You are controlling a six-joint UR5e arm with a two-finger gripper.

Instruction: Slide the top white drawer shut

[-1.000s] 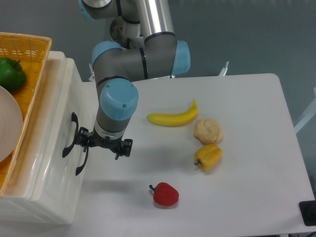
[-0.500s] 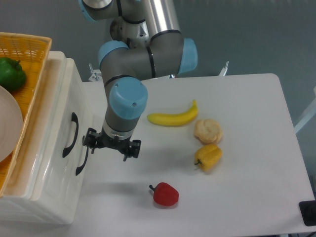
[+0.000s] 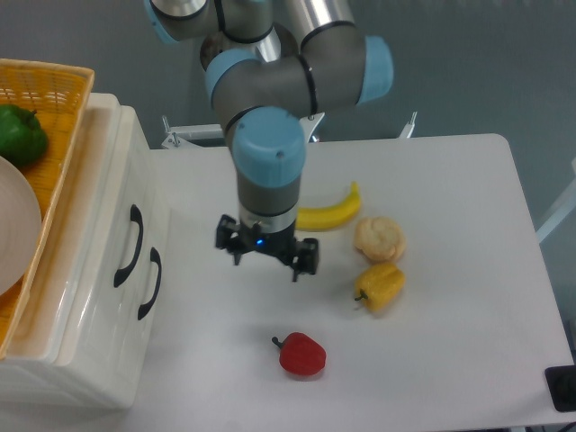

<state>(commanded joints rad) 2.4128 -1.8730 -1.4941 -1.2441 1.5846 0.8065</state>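
**Gripper over the table, both drawers flush in the white cabinet**

A red pepper (image 3: 301, 354) lies on the white table (image 3: 468, 225) near its front edge. To the right sit a yellow pepper (image 3: 381, 286) and, just behind it, a pale bun (image 3: 379, 238); a banana (image 3: 331, 214) lies behind the arm's wrist, partly hidden by it. An orange woven basket (image 3: 49, 108) rests on top of the cabinet at left, holding a green pepper (image 3: 20, 133) and a white plate (image 3: 16, 225).

The top white drawer (image 3: 112, 211) sits flush with the cabinet front, its curved black handle (image 3: 129, 246) facing the table; the lower drawer's handle (image 3: 150, 283) is just beside it. Nothing stands between the drawers and the arm.

The arm reaches down from the rear, wrist vertical. The gripper (image 3: 266, 252) points at the tabletop, apart from the drawers, holding nothing; its fingers stand wide open.
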